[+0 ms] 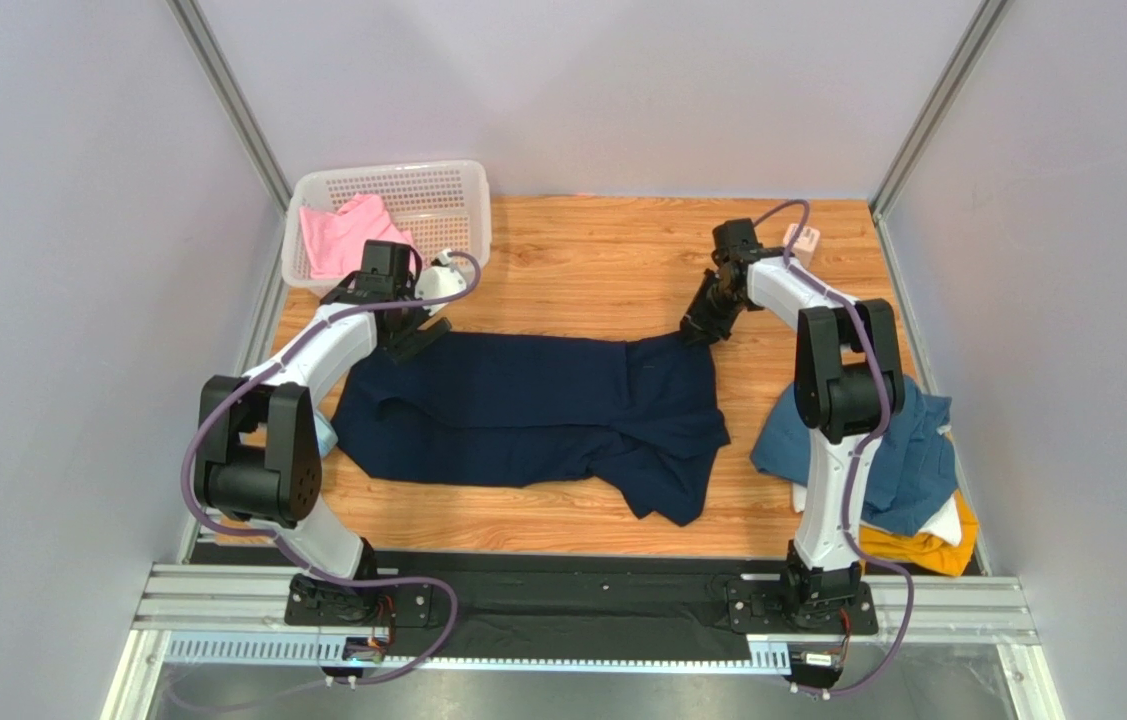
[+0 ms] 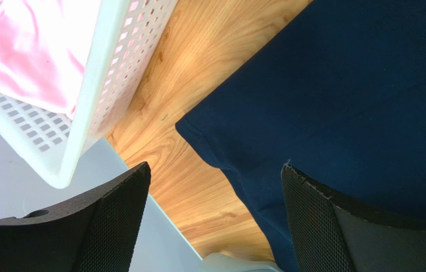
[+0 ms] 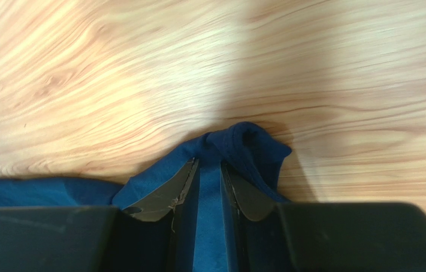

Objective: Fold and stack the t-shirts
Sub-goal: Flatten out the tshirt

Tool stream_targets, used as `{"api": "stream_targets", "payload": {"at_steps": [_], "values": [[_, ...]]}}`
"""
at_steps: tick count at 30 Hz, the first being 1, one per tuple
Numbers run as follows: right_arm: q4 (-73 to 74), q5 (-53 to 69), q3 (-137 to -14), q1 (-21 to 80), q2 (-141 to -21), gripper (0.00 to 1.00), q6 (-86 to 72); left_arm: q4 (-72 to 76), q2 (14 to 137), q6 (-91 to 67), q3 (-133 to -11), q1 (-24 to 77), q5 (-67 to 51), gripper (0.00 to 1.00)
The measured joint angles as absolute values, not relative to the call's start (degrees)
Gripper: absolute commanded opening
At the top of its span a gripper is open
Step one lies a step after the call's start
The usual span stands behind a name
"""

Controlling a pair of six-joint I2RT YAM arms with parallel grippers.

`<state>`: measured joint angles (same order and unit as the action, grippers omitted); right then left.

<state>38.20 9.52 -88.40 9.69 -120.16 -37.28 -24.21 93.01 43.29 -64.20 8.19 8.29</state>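
The left hand stands wide open with nothing between its fingers, at the 10 o'clock corner of the navy t-shirt. In its wrist view one finger is over the dark cloth and the other is over the left edge of the tabletop. Just off at its 11 o'clock sits a white lattice basket with the pink t-shirt crumpled inside. The navy t-shirt lies spread across the middle of the tabletop, flatter on its left half, bunched and folded over toward 5 o'clock. At its 1 o'clock corner the right hand is narrowed on a raised pinch of the navy cloth, a strip of fabric showing between its fingers. At 4 o'clock of the tabletop, beside the right arm, lies a loose pile: the teal t-shirt on top, the white t-shirt peeking out under it, the mustard t-shirt lowest.
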Motion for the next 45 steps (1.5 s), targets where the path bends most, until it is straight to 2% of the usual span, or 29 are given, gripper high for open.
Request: {"api": "stream_targets", "payload": {"at_steps": [10,15,20,24,26,33,40,45], "values": [[41.4,8.2,-89.1,4.0,-120.5,0.23,-37.7,-24.2,89.5,43.7,-63.7,8.2,8.5,0.91],[45.6,6.0,-96.4,-0.1,-124.6,0.23,-36.8,-24.1,88.4,43.8,-62.9,8.2,8.4,0.91],[49.9,1.1,-105.4,-3.0,-128.3,0.33,-34.6,-24.2,88.4,43.7,-61.8,8.7,8.2,0.91],[51.1,-0.2,-106.7,-2.1,-126.5,0.41,-33.7,-24.3,87.9,43.2,-60.1,11.6,8.4,0.91],[51.6,0.0,-106.5,0.1,-124.6,0.41,-33.4,-24.4,86.6,42.9,-57.3,14.1,8.5,0.92],[50.3,2.0,-98.4,7.6,-112.4,0.42,-33.0,-26.2,79.9,42.2,-47.1,20.8,8.7,0.92],[48.6,2.5,-87.7,8.6,-100.7,0.43,-32.9,-25.6,78.6,41.2,-45.1,20.8,9.5,0.93],[47.9,2.7,-81.4,9.4,-95.9,0.42,-32.8,-22.0,82.0,40.7,-45.5,20.8,10.8,0.93]]}}
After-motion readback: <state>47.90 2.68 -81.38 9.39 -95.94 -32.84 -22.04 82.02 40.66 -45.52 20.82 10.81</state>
